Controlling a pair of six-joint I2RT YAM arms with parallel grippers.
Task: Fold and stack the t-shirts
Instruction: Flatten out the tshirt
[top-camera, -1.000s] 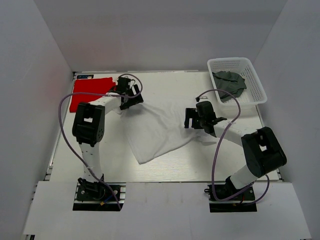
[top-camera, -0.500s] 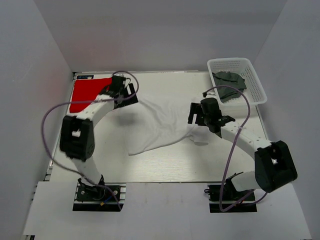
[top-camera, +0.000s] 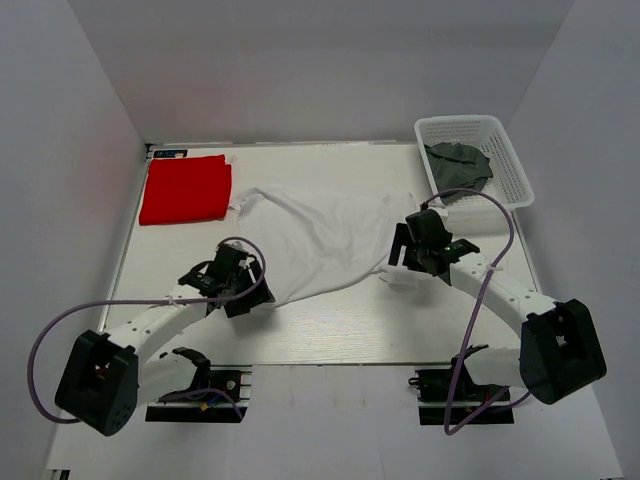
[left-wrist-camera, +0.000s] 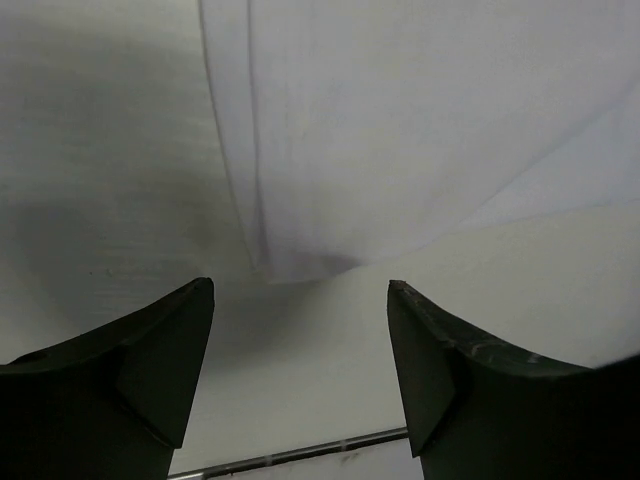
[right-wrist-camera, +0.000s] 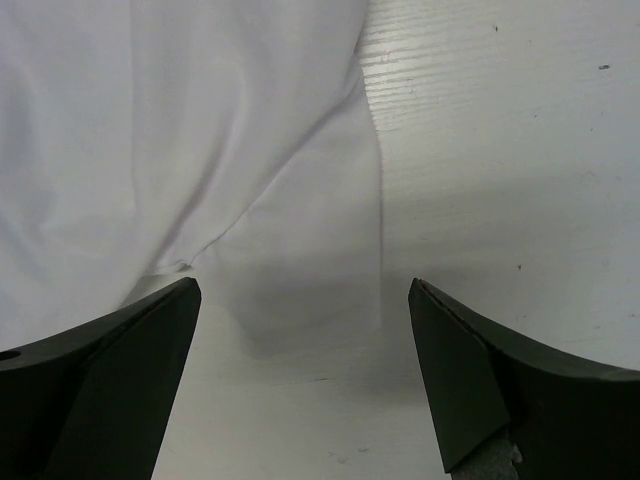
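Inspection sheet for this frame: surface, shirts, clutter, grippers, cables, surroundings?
Surface: pale table, bare near its front edge.
Job's things: white t-shirt spread out unfolded mid-table; red t-shirt folded flat at the far left corner; grey-green t-shirt bunched in the white basket at the far right.
Clutter: nothing seen.
Grippers: left gripper open, facing the white shirt's near corner; right gripper open over its right edge.
Cables: purple cables loop off both arms, none lying on a shirt.
Surroundings: plain white walls.
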